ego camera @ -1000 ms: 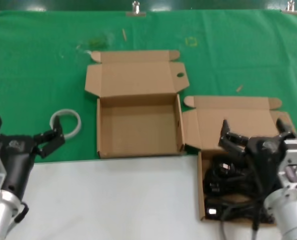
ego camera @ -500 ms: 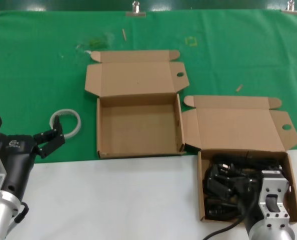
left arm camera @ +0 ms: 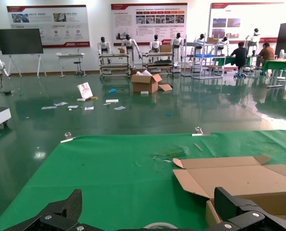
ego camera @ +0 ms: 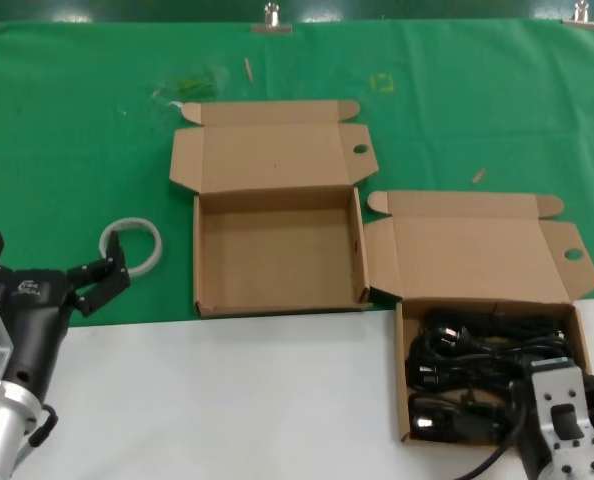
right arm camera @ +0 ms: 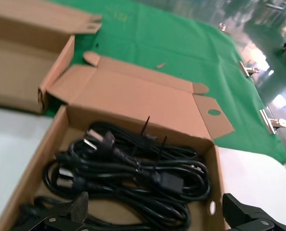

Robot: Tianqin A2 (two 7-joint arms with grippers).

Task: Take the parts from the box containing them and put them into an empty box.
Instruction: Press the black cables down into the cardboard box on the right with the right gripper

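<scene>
2 flat cardboard boxes lie open, partly on a green cloth point(ego camera: 67, 130) and partly on the white table point(ego camera: 227, 400). The empty box point(ego camera: 277, 255) sits in the middle with its lid folded back, a round hole in 1 lid ear. The box with the cords point(ego camera: 409, 385) lies to its right and nearer the robot, its lid flap touching the empty box's right wall. Inside it, the black power cords point(ego camera: 477, 350) lie in a tangled heap of loops; the right wrist view shows them point(right arm camera: 133, 168) covering most of the floor, plugs among the loops.

The right gripper point(right arm camera: 157, 214) hangs at the box's near edge above the cords, jaws spread wide, holding nothing. The left gripper point(ego camera: 47, 270) waits at the table's left edge, jaws also wide and empty, next to a white tape ring point(ego camera: 132, 245) on the cloth, left of the empty box.
</scene>
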